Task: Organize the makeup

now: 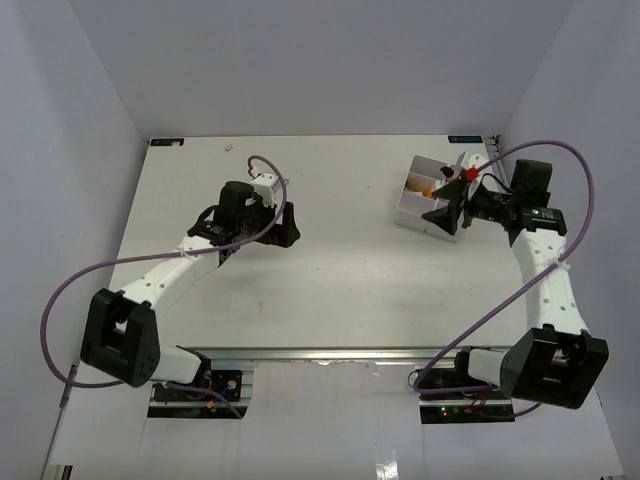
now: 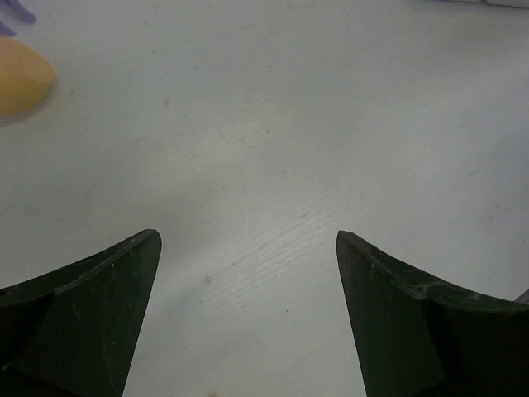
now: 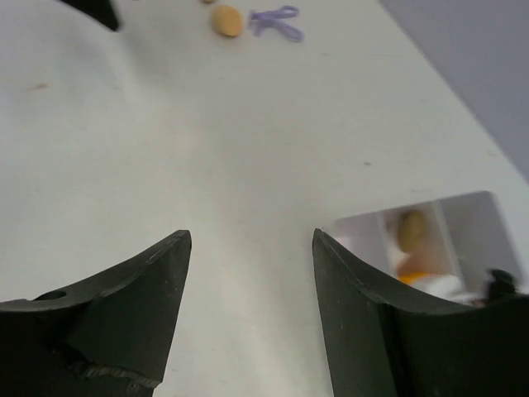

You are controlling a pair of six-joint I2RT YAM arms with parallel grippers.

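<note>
My left gripper [image 1: 289, 223] is open and empty, low over the bare table left of centre. In the left wrist view [image 2: 248, 236] a beige egg sponge [image 2: 21, 78] lies at the far left, with a bit of the purple looped tool [image 2: 16, 12] beyond it. My right gripper [image 1: 441, 215] is open and empty at the near edge of the white tray [image 1: 408, 212]. The right wrist view [image 3: 252, 233] shows the same sponge [image 3: 227, 21] and purple tool [image 3: 277, 22] far across the table. The tray [image 3: 364, 227] holds another beige sponge [image 3: 411, 230] and an orange item [image 3: 413, 274].
The tray stands at the back right, close to the right wall. The left arm's body hides the sponge and the purple tool in the top view. A small dark-capped item [image 3: 500, 281] sits at the tray's right edge. Grey walls enclose the table.
</note>
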